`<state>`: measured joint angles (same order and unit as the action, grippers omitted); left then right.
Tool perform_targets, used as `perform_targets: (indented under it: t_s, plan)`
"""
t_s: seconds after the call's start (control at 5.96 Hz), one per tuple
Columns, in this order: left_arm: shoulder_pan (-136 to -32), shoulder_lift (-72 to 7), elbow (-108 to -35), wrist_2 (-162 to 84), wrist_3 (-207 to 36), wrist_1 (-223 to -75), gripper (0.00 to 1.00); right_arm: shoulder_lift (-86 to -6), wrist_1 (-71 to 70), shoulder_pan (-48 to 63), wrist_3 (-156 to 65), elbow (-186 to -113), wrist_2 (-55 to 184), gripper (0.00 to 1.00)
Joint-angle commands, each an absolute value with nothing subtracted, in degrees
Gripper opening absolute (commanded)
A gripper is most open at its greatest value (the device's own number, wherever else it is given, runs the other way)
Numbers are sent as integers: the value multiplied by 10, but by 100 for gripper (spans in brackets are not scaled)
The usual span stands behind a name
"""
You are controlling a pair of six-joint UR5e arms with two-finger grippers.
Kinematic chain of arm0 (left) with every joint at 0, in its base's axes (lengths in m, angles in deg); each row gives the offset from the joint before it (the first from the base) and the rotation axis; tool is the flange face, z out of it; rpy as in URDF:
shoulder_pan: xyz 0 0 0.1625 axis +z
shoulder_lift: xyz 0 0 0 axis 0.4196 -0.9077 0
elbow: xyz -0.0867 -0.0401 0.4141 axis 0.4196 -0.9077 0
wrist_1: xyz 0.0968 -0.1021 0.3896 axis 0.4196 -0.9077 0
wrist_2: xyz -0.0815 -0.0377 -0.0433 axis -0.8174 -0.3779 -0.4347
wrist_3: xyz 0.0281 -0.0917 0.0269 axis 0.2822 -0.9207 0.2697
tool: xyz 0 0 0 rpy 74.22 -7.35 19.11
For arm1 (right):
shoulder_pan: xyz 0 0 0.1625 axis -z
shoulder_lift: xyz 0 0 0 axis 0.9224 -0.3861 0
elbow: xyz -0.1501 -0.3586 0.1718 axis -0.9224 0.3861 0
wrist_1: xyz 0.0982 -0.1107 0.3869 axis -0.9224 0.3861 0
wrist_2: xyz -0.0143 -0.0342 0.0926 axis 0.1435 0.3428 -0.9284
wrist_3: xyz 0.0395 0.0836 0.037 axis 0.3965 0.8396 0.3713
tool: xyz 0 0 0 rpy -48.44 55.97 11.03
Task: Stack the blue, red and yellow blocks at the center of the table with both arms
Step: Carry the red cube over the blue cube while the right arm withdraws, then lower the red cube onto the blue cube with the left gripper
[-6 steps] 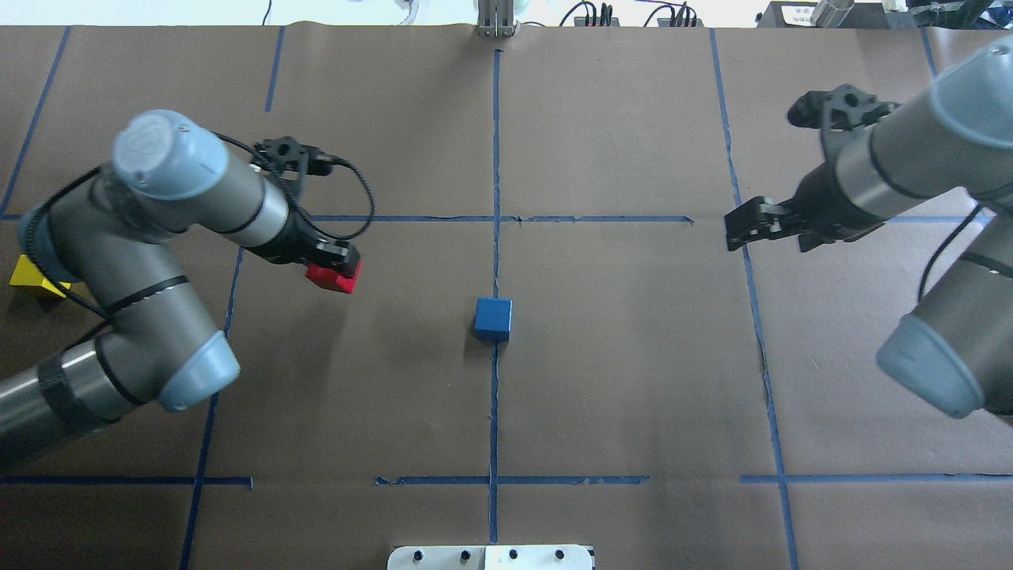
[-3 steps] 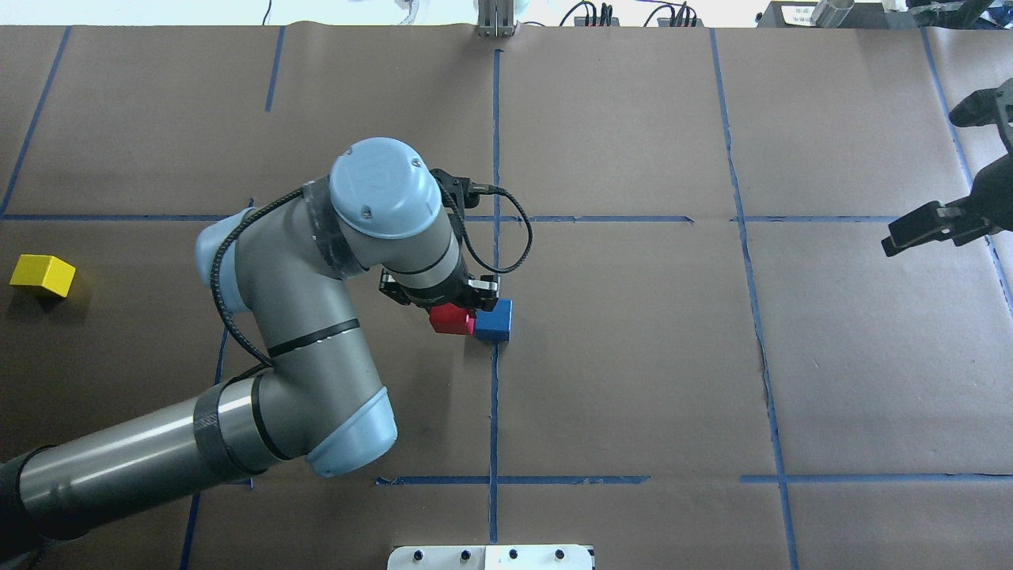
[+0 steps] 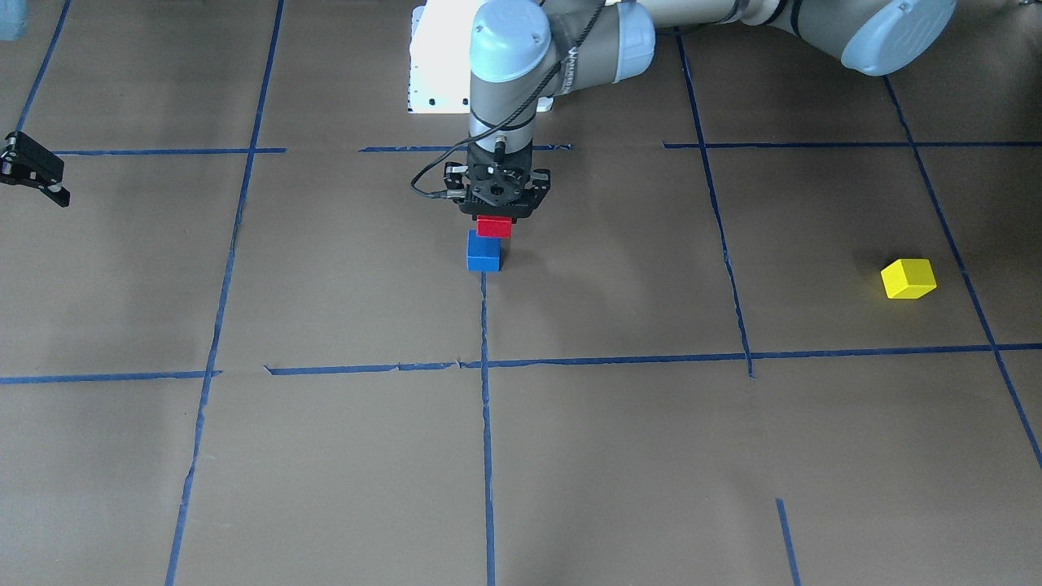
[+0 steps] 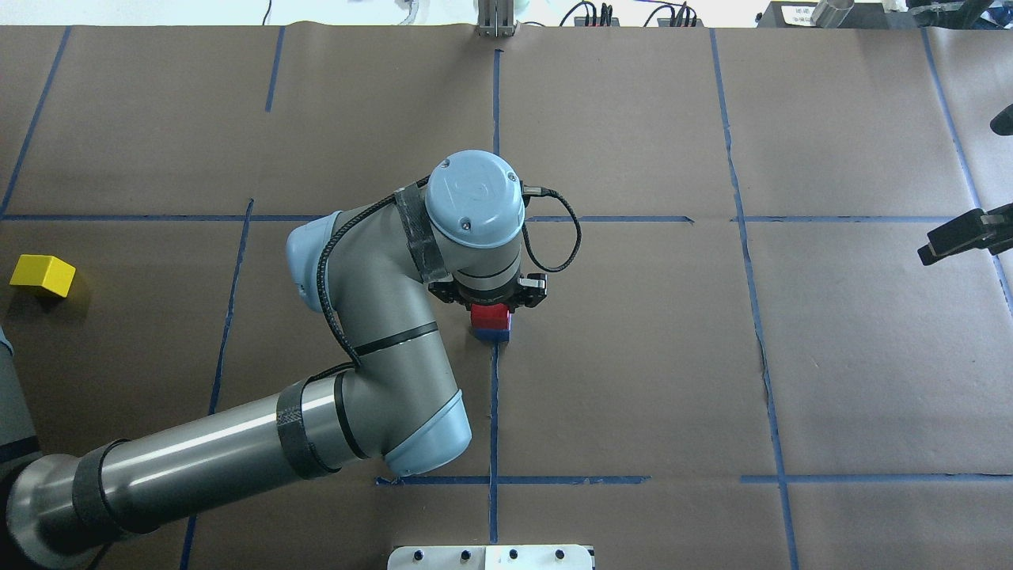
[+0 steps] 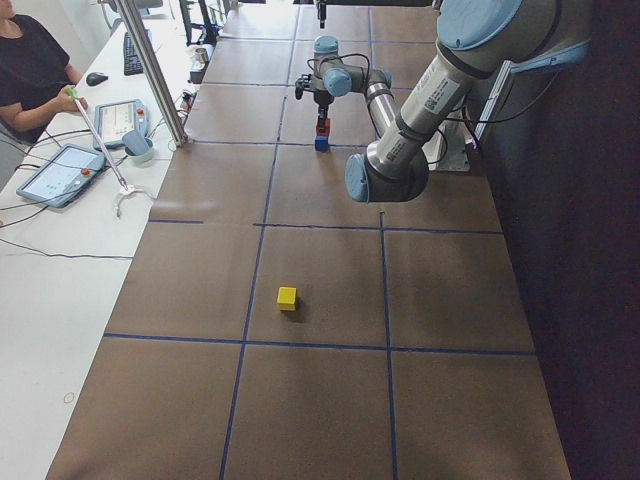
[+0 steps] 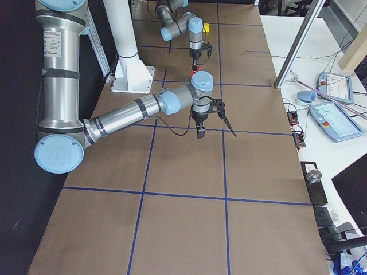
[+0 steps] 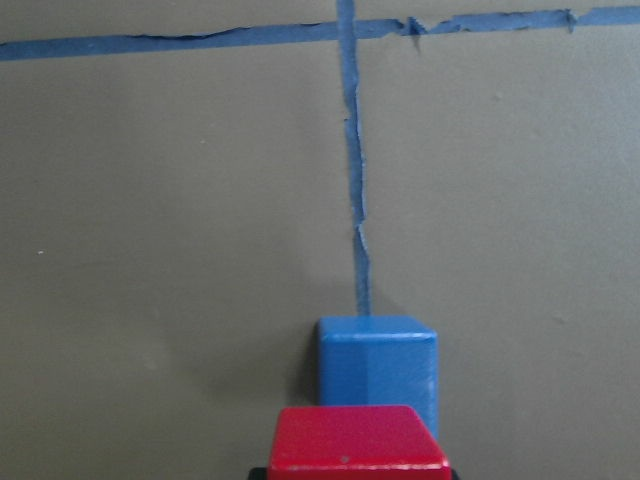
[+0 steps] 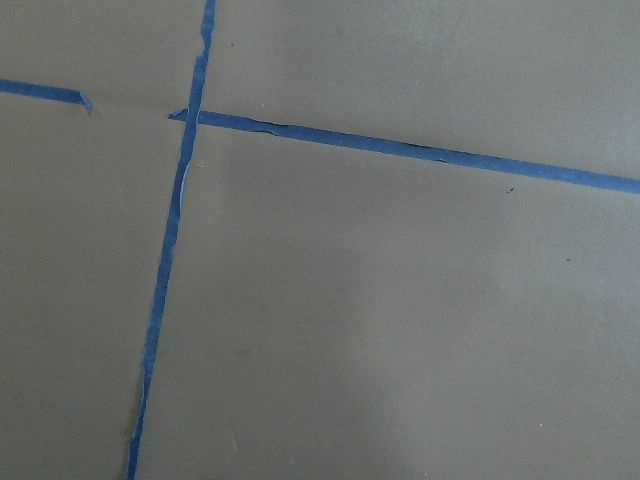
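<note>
The blue block (image 4: 493, 336) sits at the table's centre on the middle blue tape line; it also shows in the front view (image 3: 483, 253) and the left wrist view (image 7: 377, 362). My left gripper (image 4: 490, 310) is shut on the red block (image 3: 494, 226) and holds it directly over the blue block; I cannot tell whether the two touch. The red block fills the bottom of the left wrist view (image 7: 358, 452). The yellow block (image 4: 43, 275) lies alone at the far left of the table. My right gripper (image 4: 960, 237) is open and empty at the table's right edge.
Blue tape lines (image 4: 495, 396) divide the brown table into squares. A white base plate (image 4: 491, 556) sits at the near edge and a metal post (image 4: 495, 20) at the far edge. An operator (image 5: 30, 70) sits at a side desk with tablets.
My left arm swung right, carrying the red block from the left half to over the blue block. My right arm drew back toward the right edge.
</note>
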<state>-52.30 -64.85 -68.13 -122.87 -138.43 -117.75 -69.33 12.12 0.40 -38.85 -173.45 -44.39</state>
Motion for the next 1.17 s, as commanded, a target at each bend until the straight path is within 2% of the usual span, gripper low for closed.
perform_targets:
  t_s: [0.0,0.17,0.34,0.5,1.01]
  plan:
    - [-521,-649,-671,-1214,-1385,-1184,8,-693,121,4,-390,-1734,-445,100]
    - [-518,-642,-672,-1215,-1386,-1184,9,-692,121,4,-390,-1734,-445,100]
    - [-516,-643,-673,-1215,-1386,-1184,16,-692,121,4,-390,-1734,-445,100]
    - [-516,-643,-673,-1215,-1386,-1185,32,-692,121,4,-390,-1734,-445,100]
    - [-514,-643,-672,-1214,-1392,-1203,34,-692,121,4,-390,-1733,-445,100]
